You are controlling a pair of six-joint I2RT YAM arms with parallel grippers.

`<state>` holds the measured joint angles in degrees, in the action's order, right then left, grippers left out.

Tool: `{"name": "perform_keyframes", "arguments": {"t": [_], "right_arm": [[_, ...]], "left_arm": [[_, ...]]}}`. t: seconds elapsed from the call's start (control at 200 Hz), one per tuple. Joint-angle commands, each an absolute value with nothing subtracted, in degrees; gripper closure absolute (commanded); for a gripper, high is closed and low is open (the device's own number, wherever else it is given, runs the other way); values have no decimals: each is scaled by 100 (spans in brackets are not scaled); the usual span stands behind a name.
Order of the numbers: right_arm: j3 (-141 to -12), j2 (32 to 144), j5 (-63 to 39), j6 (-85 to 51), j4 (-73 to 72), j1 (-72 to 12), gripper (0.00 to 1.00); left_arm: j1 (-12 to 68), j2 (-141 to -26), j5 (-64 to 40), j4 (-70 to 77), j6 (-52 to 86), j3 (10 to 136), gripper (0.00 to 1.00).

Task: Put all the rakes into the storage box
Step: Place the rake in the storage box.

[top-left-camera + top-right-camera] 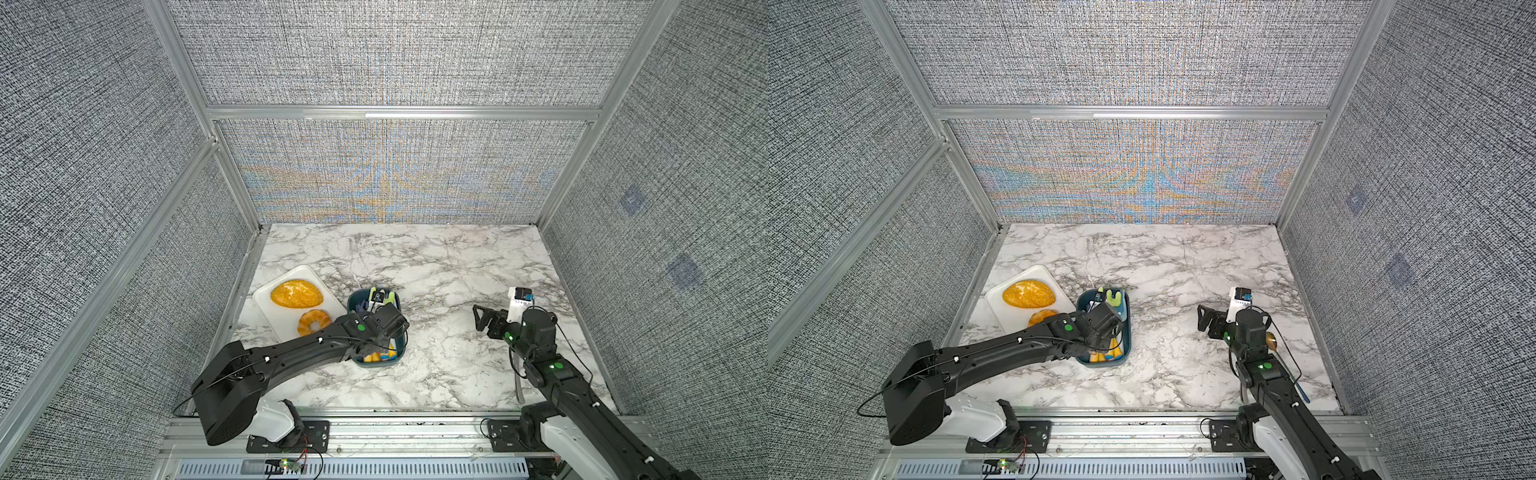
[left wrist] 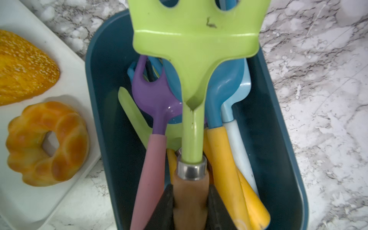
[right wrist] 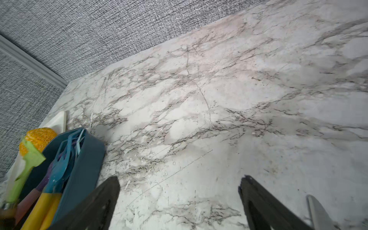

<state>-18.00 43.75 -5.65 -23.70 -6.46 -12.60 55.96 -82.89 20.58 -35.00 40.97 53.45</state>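
The rake (image 2: 195, 49) has a light green toothed head, a metal collar and a wooden handle. My left gripper (image 2: 191, 191) is shut on that handle, a black finger on each side. The rake hangs over the inside of the storage box (image 2: 95, 79), a dark teal tub, above the other tools lying in it. In both top views the left wrist covers most of the box (image 1: 397, 357) (image 1: 1128, 332), and the green head (image 1: 388, 297) shows at the far end. My right gripper (image 3: 179, 179) (image 1: 482, 318) is open over bare marble, right of the box.
The box holds several plastic tools with purple, blue, pink and yellow parts (image 2: 223, 159). A white tray (image 1: 266, 307) left of the box carries a bread loaf (image 1: 296, 294) and a ring pastry (image 1: 313, 322). A metal utensil (image 1: 518, 386) lies under the right arm.
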Motion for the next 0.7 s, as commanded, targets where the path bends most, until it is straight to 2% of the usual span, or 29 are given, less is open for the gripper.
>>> {"name": "perform_keyframes", "arguments": {"t": [0.0,0.04,0.065,0.135,0.3,0.53,0.581,0.696], "right_arm": [[-1770,4449,-1290,-2185,-1151,-1406,1],[-1779,4481,-1370,-2142,-1223,-1533,1],[-1781,4487,-1394,-2096,-1264,-1632,1],[-1851,4556,-1367,-1969,-1318,-1963,1],[-2194,4933,-934,-1650,-1262,-2932,1],[-2672,5524,-469,-1471,-1299,-3672,1],[-2727,5620,-291,-1387,-1373,-3813,1],[-2986,5975,-148,-1236,-1316,-3923,1]], "left_arm": [[5547,-8400,1961,-3333,4344,5400,100],[5536,-8432,1935,-3339,4370,5422,100],[5537,-8437,1925,-3332,4384,5431,96],[5537,-8429,1841,-3340,4421,5449,78],[5537,-8166,1752,-3368,4482,5367,46],[5516,-7704,2029,-3591,4328,5405,18],[5504,-7622,2124,-3608,4201,5436,2],[5402,-7459,2456,-3724,3946,5542,1]]}}
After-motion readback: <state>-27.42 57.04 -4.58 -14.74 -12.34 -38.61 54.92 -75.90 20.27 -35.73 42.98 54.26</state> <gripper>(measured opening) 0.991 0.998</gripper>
